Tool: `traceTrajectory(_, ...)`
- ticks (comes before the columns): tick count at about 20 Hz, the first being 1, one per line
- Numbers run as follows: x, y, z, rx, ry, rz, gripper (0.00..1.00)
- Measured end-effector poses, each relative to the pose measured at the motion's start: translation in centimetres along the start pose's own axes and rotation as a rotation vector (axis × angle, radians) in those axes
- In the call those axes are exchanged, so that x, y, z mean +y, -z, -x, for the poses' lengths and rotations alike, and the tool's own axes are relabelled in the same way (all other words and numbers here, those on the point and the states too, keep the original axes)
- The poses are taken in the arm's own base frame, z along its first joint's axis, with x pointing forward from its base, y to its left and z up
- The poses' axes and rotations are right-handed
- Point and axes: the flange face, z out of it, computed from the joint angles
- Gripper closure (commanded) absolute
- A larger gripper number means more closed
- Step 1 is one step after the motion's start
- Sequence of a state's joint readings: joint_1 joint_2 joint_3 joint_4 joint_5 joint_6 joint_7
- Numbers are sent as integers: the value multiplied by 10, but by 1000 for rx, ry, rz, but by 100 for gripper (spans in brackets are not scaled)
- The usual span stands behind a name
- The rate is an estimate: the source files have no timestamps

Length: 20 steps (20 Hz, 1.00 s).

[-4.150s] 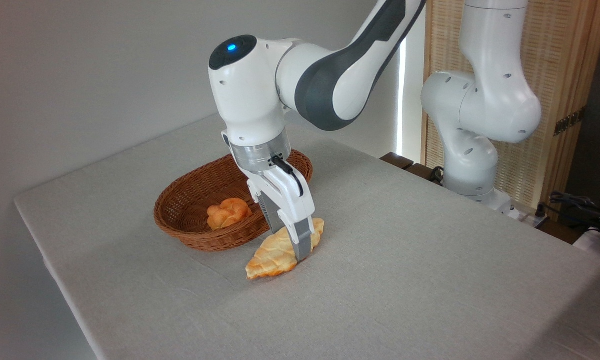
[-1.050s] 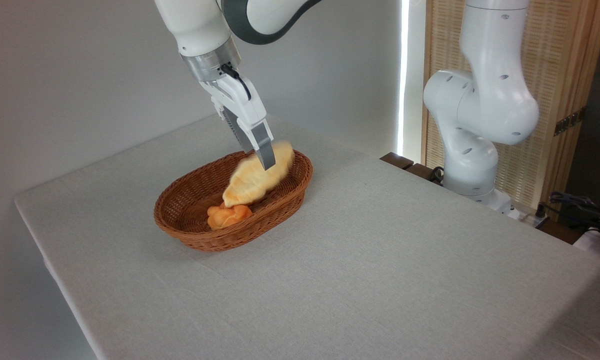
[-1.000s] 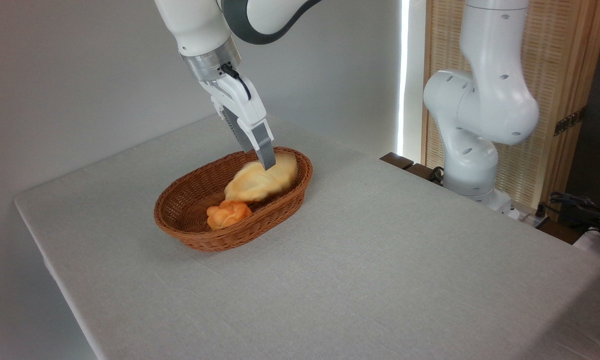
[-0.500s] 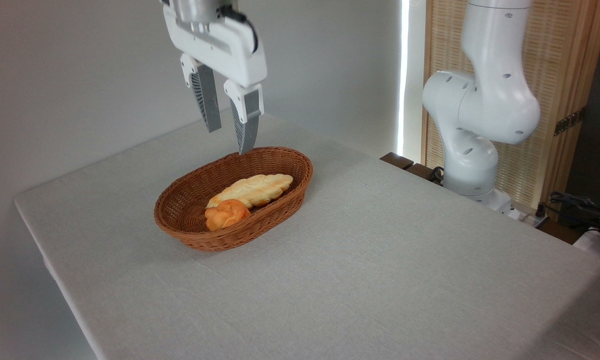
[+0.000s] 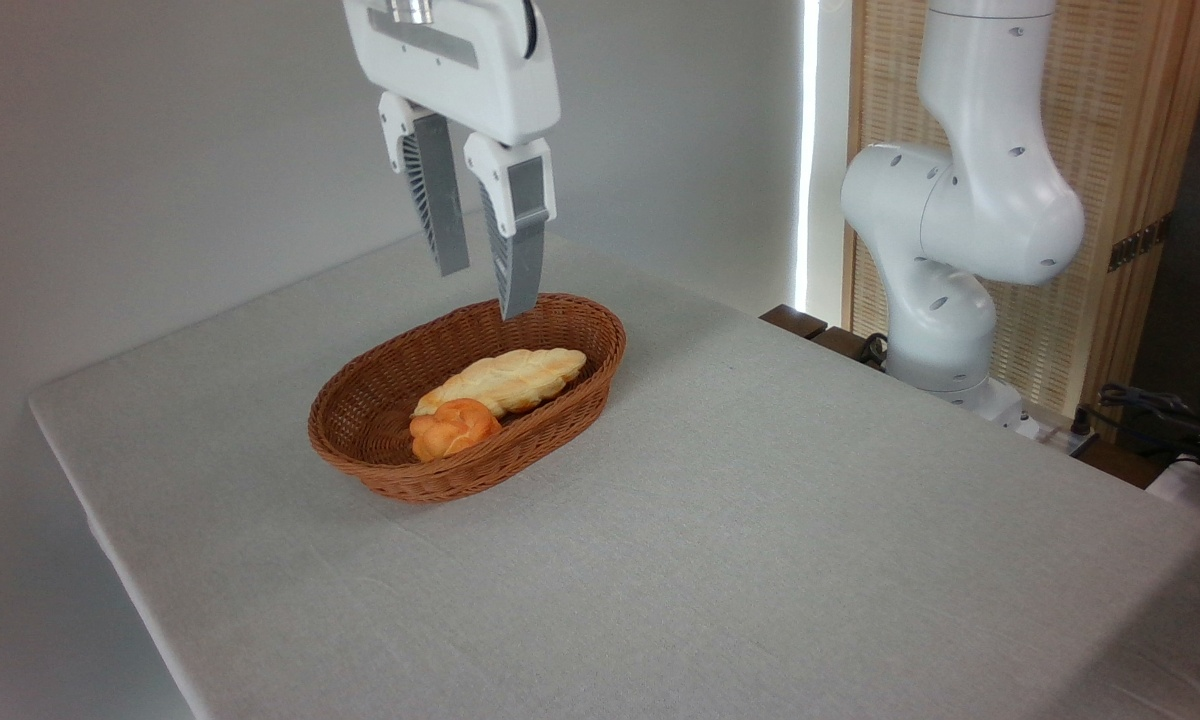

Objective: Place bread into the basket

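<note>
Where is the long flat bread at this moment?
The bread lies inside the basket, left of centre in the camera view, with the small orange roll at its near end and the open gripper above it.

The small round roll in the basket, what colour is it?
Orange, with a knotted surface; the roll shows clearly in the fixed camera view.

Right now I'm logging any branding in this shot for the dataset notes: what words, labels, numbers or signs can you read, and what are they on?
None: no readable text in this view.
gripper: plain white and grey, no legible marking.
basket, bread, orange roll, table: unmarked.
robot base: no lettering visible.
</note>
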<state>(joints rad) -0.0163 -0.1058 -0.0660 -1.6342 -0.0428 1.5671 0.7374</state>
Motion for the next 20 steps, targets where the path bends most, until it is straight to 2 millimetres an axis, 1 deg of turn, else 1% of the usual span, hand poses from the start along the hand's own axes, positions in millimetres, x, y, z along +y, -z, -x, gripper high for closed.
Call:
traceTrajectory(3,-10,-8,-9,-11,15,6,0)
traceTrajectory(6,-13,-11,-11,-15,24,11,0)
traceTrajectory(15,-13,-14,-12,-33,21,8,0)
traceTrajectory(20,-20,-16,-7,-40,35,6,0)
